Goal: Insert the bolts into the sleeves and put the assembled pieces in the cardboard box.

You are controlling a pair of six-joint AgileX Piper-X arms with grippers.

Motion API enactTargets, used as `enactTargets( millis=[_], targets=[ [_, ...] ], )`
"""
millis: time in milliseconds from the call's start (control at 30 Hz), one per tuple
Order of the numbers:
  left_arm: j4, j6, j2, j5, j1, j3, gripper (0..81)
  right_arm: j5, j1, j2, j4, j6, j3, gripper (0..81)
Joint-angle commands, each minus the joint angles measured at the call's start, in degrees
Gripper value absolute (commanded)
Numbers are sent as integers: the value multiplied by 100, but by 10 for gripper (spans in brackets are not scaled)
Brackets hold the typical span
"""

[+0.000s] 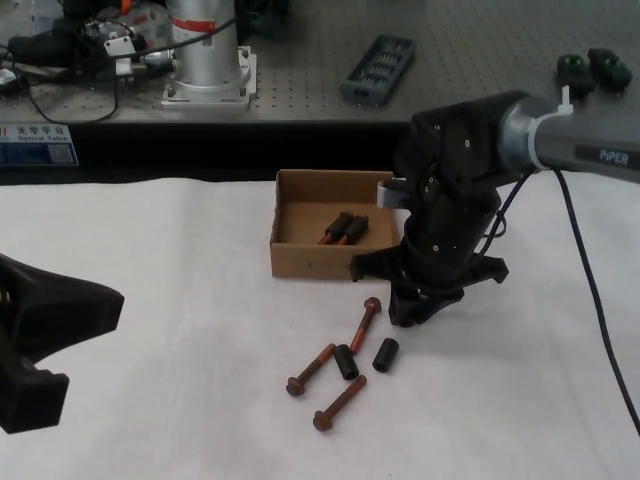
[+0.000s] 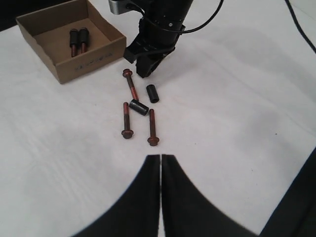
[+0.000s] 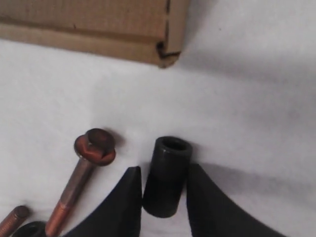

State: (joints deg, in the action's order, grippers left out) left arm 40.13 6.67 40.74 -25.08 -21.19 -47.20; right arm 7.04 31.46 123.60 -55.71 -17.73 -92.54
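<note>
- My right pincer (image 3: 164, 167), spread, flanks the sleeve (image 3: 166, 185); contact unclear.
- Sleeve lies near-to-far, mouth toward the far box (image 3: 98, 29).
- My left pincer (image 2: 161, 163): pressed together.

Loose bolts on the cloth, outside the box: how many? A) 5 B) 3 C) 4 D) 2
B: three bolts lie loose on the cloth in front of the cardboard box, beside two bare sleeves.
</note>
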Motion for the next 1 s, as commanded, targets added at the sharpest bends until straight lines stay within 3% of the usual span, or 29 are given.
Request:
enactTargets(
  millis=[0, 200, 433, 967],
  targets=[
    [-34, 103, -40, 193, 11, 6, 7, 4, 2, -3, 53, 69, -34, 183],
    [-151, 103, -40, 193, 11, 220, 7, 80, 2, -3, -160, 241, -34, 13],
    [-221, 103, -40, 193, 11, 273, 7, 145, 2, -294, -724, 759, -34, 26],
    [-672, 103, 112, 12, 11, 273, 7, -5, 2, -2273, -1088, 1411, 207, 26]
  ],
)
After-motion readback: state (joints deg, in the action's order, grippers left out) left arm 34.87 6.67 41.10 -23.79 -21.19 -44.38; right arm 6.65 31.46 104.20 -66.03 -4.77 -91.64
